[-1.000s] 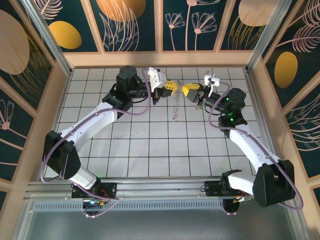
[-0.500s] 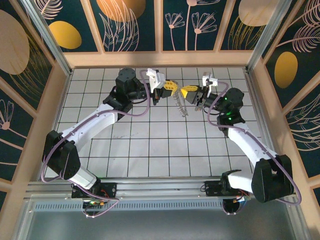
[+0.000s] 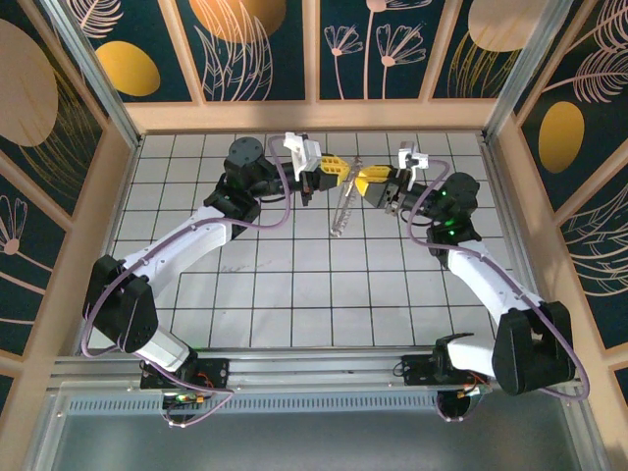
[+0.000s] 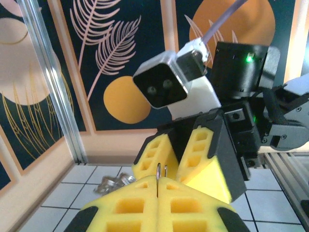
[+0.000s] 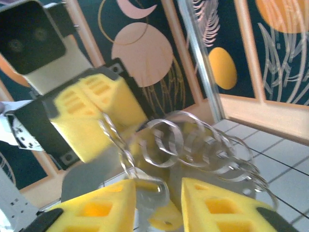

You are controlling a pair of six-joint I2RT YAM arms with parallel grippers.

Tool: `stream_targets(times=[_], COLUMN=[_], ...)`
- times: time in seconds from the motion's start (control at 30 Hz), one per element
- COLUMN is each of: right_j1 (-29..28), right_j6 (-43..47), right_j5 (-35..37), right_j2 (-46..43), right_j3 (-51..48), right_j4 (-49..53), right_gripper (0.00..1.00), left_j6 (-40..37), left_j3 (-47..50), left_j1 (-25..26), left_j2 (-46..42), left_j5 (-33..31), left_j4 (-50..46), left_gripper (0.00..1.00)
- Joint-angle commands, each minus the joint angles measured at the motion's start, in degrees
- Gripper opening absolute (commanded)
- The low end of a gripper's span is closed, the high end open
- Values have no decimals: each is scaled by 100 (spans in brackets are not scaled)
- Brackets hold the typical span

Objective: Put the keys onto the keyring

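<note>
— While the keyring point(image 3: 342, 208) hangs over the far middle of the table point(image 3: 294, 294), what has hold of it?

— The left gripper point(image 3: 334, 169). Its yellow fingers are pressed flat together. In the left wrist view, a thin wire loop of the ring stands up out of the seam between them. The rest dangles long and narrow below the two grippers.

— And the right gripper point(image 3: 368, 180)?

— It sits just to the right of the left one, with its tips facing it and very near. Its jaws stand partly apart, with a plain gap between the yellow pads.

— Where is the key?

— In that gap, seen from the right wrist. The small silvery key point(image 5: 153, 200) lies against the finger on the left of that picture. A twisted strand of wire runs up from it to the left gripper's fingertips; the ring's silvery loops are blurred. Whether the jaws actually pinch the key, I cannot tell.
</note>
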State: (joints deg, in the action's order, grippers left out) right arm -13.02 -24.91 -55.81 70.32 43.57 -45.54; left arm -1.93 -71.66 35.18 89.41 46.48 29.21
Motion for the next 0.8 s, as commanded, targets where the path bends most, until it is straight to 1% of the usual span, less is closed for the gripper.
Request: stream_targets(times=[0.0,0.13,0.23,0.57,0.67,0.77], right_j1=[253,411,475,480,484,484], right_j6=[-163,-257,-518,-1187,-1338,-1558], right_j5=[-28,118,241,716,772,764], right_j2=[-327,-535,-611,-631,-581,-431], right_j3=[-128,-148,-174,-97,-82,-18], right_j4=[-76,-42,-276,-563,-718,-945], right_gripper=[34,35,37,39,44,50], left_j6=[292,567,825,2024,2395,2607], left_j3=[0,20,29,39,76,143], left_j1=[49,49,37,33,35,42], left_j2=[19,111,197,598,697,740], left_j5=[85,81,71,361,397,361], left_j4=[730,1001,1209,1974,2264,2443], left_gripper=[0,0,0,0,0,0])
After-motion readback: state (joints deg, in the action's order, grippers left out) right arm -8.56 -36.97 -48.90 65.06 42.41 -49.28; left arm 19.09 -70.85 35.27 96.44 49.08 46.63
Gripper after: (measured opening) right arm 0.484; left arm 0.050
